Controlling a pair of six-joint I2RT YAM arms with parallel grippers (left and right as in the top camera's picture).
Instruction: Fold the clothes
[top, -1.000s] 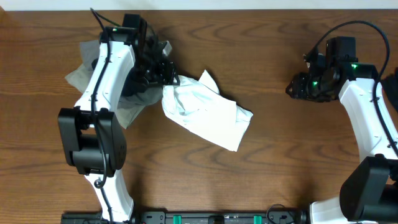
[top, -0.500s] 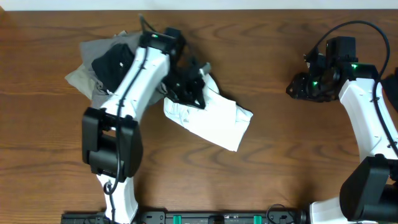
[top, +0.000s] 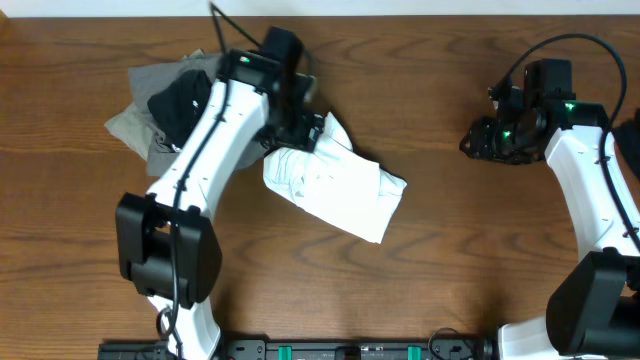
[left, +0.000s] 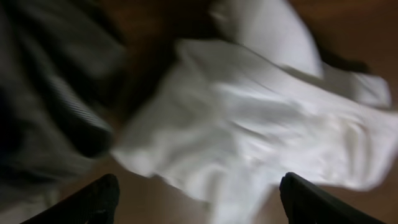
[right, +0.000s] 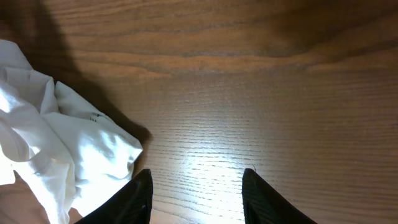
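A crumpled white garment (top: 335, 190) lies in the middle of the wooden table; it also shows in the left wrist view (left: 267, 124) and at the left of the right wrist view (right: 56, 137). A pile of grey and black clothes (top: 165, 105) lies at the back left, and its dark edge shows in the left wrist view (left: 50, 106). My left gripper (top: 300, 130) hovers over the white garment's top left corner, open and empty (left: 199, 199). My right gripper (top: 478, 140) is open and empty above bare table at the right (right: 196, 193).
The table's back edge (top: 400, 12) meets a pale wall. A black cable (top: 540, 55) loops above the right arm. The arm bases stand at the front edge.
My left arm has swung from the dark pile over to the white garment, then drawn back slightly toward its top left corner. The right arm has not moved.
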